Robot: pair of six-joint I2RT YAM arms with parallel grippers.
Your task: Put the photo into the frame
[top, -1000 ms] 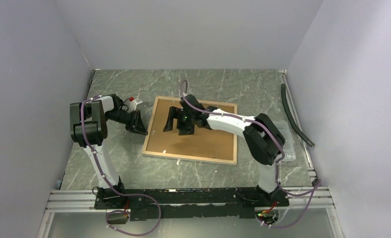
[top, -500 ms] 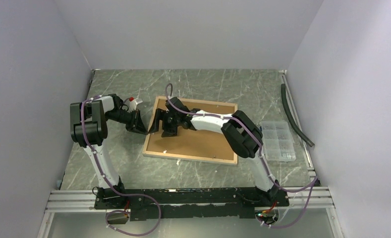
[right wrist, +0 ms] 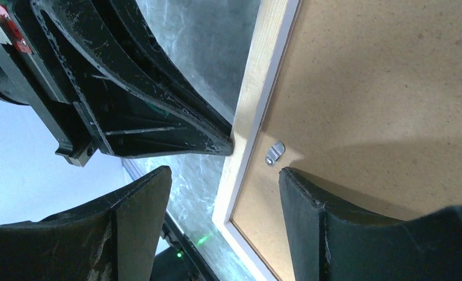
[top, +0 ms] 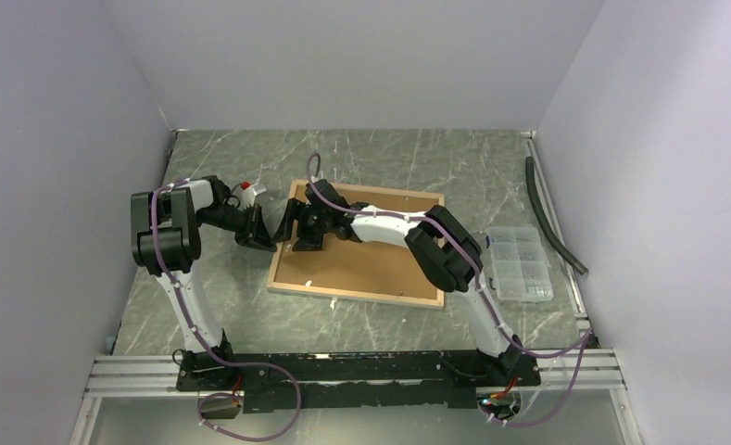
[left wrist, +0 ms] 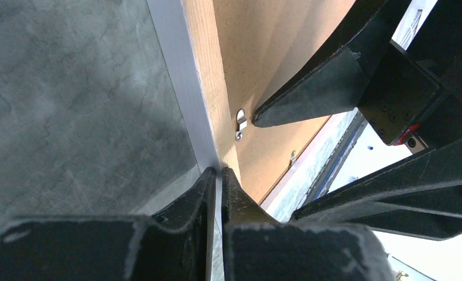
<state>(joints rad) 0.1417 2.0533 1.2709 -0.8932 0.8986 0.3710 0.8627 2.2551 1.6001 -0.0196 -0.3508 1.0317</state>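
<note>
The frame lies back-up on the table, pale wood rim around a brown backing board. The photo is hidden. My left gripper is shut, its tips touching the outside of the frame's left edge. My right gripper is open and straddles that same edge. In the right wrist view one finger is over the backing board beside a small metal clip, the other over the table. The left gripper's tip meets the rim just above it.
A clear plastic organiser box sits right of the frame. A black hose lies along the right wall. A small white and red object is behind the left gripper. Grey walls close in on three sides.
My right gripper has moved left across the backing board, from its middle to the frame's left edge, close to the left gripper. The left arm has not moved.
</note>
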